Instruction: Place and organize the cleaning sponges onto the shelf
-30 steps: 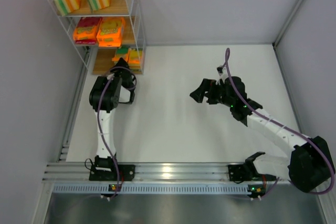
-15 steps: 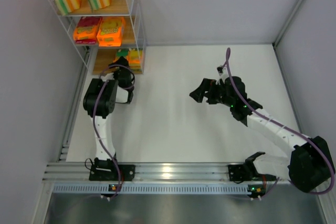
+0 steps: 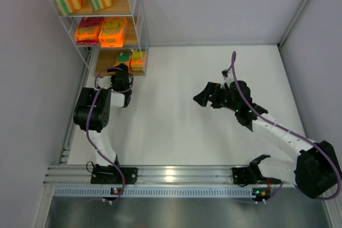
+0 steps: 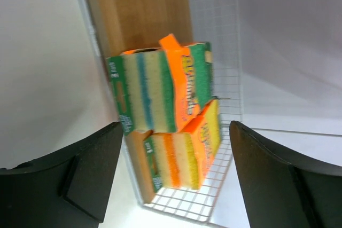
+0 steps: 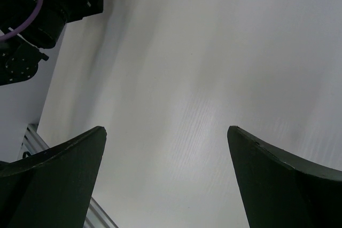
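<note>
Left wrist view: we see the left claw (image 4: 175, 127) wide open with nothing in it. Just past it, two cleaning sponges (image 4: 160, 92) sit side by side, touching, one a bit crooked, on the bottom board (image 4: 139, 14) of the shelf (image 4: 192, 206). In the top view, two flat packs lie on the middle board (image 3: 133, 34) and two blocky ones stand on the top board (image 3: 122, 1). We think like goes with like, two to a board, so the shelf looks neat. The right claw (image 3: 202, 97) is wide open too, holding nothing. It hangs over the table (image 3: 176, 142), well apart from the shelf, likely to keep out of the way.
</note>
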Motion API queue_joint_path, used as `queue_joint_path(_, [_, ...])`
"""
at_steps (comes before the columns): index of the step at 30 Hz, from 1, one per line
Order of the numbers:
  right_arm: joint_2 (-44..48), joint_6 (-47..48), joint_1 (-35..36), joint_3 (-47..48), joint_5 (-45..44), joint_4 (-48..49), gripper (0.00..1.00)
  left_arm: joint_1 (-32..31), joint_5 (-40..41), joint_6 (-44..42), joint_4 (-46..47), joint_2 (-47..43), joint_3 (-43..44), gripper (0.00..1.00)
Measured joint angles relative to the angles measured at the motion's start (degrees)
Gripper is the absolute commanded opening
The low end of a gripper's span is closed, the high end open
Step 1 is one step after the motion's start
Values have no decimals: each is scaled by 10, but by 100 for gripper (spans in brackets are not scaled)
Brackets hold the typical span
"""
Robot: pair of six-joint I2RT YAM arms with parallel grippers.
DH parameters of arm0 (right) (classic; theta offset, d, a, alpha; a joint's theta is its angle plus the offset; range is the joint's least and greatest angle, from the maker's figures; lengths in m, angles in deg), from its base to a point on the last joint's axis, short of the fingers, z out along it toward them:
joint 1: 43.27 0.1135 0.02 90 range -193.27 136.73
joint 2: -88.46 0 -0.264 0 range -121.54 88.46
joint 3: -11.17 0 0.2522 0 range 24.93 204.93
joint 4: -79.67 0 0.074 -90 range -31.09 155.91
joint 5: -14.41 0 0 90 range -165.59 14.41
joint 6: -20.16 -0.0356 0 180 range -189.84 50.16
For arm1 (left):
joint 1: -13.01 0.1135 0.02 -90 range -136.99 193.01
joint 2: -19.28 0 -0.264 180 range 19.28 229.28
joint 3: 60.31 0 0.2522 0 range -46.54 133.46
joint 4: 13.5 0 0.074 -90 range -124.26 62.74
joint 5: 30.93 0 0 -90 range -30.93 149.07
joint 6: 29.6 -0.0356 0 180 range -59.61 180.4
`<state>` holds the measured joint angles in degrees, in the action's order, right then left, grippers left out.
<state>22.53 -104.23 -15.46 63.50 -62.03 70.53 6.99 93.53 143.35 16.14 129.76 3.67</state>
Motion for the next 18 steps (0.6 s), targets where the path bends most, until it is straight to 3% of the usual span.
queue_joint_path(1, [3, -2, 0, -1, 0, 0, 99, 0, -3, 2, -6, 0, -3, 83])
queue_joint_path(6, [17, -2, 0, -3, 0, 1, 100, 6, -12, 14, -32, -1, -22, 52])
queue_joint_path(8, [21, -2, 0, -3, 0, 1, 99, 13, -23, 15, -38, -1, -24, 46])
queue_joint_path(18, [17, -4, -1, -8, -2, 5, 99, 68, -96, -3, -49, 18, 24, 40])
